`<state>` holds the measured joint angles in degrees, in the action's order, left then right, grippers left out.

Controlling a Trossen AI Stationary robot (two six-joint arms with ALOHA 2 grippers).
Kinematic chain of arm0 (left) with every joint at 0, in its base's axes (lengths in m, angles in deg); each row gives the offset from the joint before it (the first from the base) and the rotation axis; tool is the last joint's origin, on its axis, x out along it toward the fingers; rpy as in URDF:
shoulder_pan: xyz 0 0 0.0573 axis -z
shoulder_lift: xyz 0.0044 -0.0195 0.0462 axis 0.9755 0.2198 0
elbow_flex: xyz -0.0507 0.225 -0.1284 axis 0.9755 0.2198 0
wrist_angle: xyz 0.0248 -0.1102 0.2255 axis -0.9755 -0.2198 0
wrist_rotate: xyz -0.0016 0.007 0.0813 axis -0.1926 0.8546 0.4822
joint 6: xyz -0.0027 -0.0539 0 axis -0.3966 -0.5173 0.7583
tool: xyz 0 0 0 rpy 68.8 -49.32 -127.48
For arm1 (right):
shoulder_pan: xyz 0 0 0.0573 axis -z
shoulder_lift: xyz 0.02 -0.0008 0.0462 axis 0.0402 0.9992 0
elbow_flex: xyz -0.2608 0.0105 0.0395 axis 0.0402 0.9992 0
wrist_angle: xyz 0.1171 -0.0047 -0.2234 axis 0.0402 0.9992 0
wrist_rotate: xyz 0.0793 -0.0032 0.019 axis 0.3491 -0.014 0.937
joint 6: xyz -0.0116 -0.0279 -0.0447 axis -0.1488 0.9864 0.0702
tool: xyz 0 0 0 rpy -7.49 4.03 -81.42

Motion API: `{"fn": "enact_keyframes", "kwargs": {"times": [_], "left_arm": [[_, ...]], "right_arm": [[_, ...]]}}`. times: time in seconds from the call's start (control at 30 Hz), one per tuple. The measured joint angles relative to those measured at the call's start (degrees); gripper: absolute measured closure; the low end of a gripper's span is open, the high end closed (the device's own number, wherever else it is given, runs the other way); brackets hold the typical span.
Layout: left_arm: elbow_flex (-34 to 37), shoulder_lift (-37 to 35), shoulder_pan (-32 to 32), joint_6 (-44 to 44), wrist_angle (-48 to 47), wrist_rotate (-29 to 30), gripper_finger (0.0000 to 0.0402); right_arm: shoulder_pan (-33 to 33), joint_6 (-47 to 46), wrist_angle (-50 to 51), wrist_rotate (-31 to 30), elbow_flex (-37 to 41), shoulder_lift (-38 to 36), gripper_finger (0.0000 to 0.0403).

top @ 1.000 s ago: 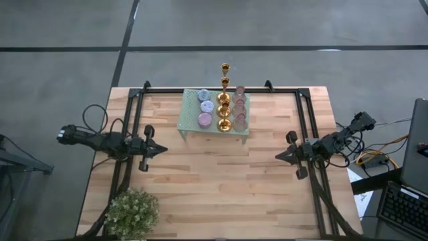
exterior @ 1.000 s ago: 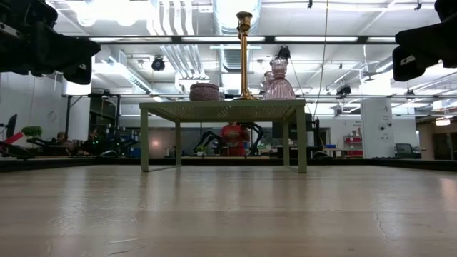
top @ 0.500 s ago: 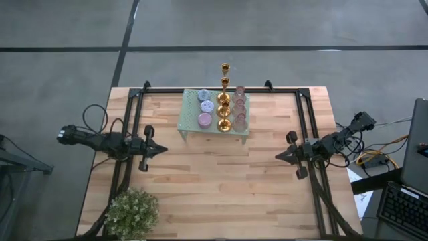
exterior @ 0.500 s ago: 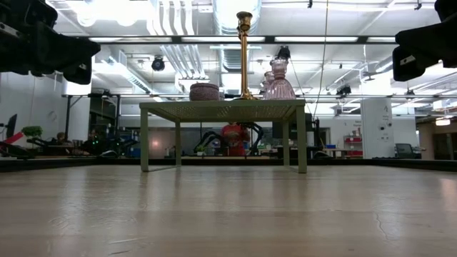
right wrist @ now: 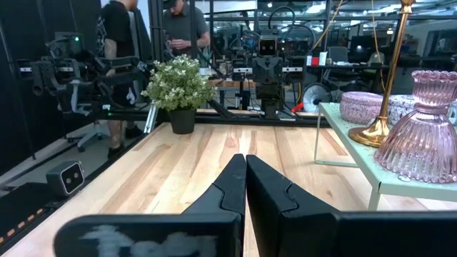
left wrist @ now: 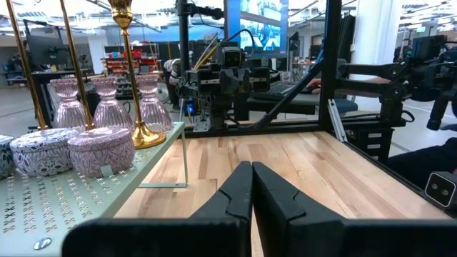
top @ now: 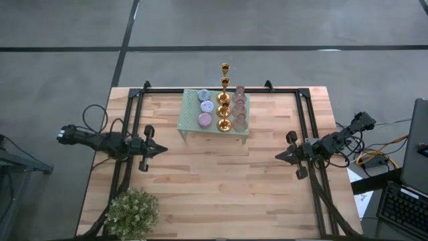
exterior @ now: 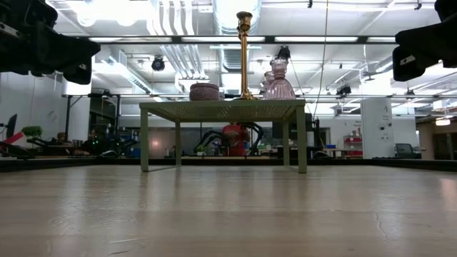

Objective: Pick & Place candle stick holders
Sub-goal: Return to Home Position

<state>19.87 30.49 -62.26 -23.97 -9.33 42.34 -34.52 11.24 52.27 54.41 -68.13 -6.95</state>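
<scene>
Three gold candlesticks point(top: 224, 100) stand in a row on the mint-green perforated rack point(top: 190, 124) at the table's far middle, resting on their round bases. Three squat pastel cups point(top: 204, 107) stand to their left on the rack and pink ribbed glass holders point(top: 240, 107) to their right. The left wrist view shows the cups point(left wrist: 100, 148) and pink holders point(left wrist: 107, 100). My left gripper point(top: 165, 150) is shut and empty above the table's left side. My right gripper point(top: 277, 156) is shut and empty above the right side. Both point toward the table's middle.
A bushy potted plant point(top: 132, 212) stands at the table's near left corner. Black frame rails point(top: 302, 114) run along the left, right and far edges. Bare wood point(top: 221, 187) lies between the grippers and in front of the rack. People stand beyond the table point(right wrist: 121, 43).
</scene>
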Motion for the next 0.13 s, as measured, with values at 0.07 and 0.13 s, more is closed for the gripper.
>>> {"fn": "enact_keyframes", "kwargs": {"times": [0.07, 0.13], "left_arm": [[0.0, 0.0, 0.0, 0.0, 0.0, 0.0, 0.0387], [0.0, 0.0, 0.0, 0.0, 0.0, 0.0, 0.0387]], "right_arm": [[0.0, -0.1, 0.0, 0.0, 0.0, 0.0, 0.0394], [0.0, -0.1, 0.0, 0.0, 0.0, 0.0, 0.0394]]}}
